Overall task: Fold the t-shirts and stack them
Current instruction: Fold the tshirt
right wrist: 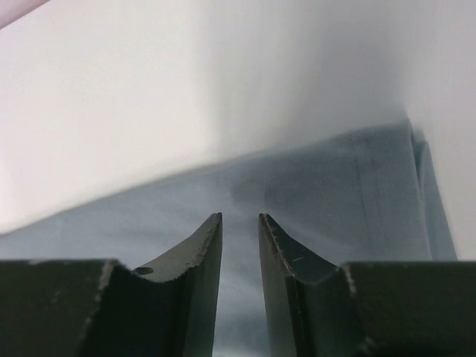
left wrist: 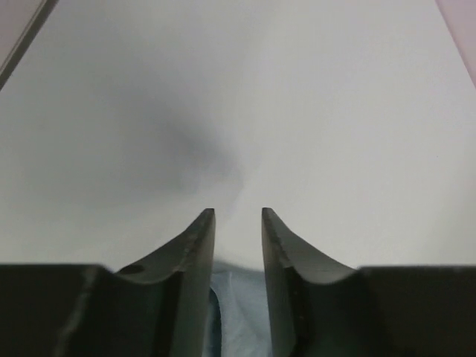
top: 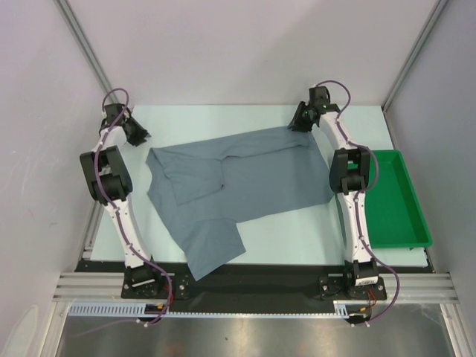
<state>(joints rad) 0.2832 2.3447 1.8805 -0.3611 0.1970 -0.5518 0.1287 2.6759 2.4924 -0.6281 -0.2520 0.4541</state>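
Observation:
One slate blue-grey t-shirt lies across the middle of the table, partly folded over itself, with a flap reaching the near edge. My left gripper hovers at the far left, just beyond the shirt's far left corner. In the left wrist view its jaws stand slightly apart over bare table, with a strip of the cloth showing low between the fingers. My right gripper is at the shirt's far right corner. Its jaws are parted a little above the cloth, pinching nothing.
A green plastic tray sits along the right side of the table, beside the right arm. The pale table shows bare behind the shirt. Grey walls close in the left, back and right sides.

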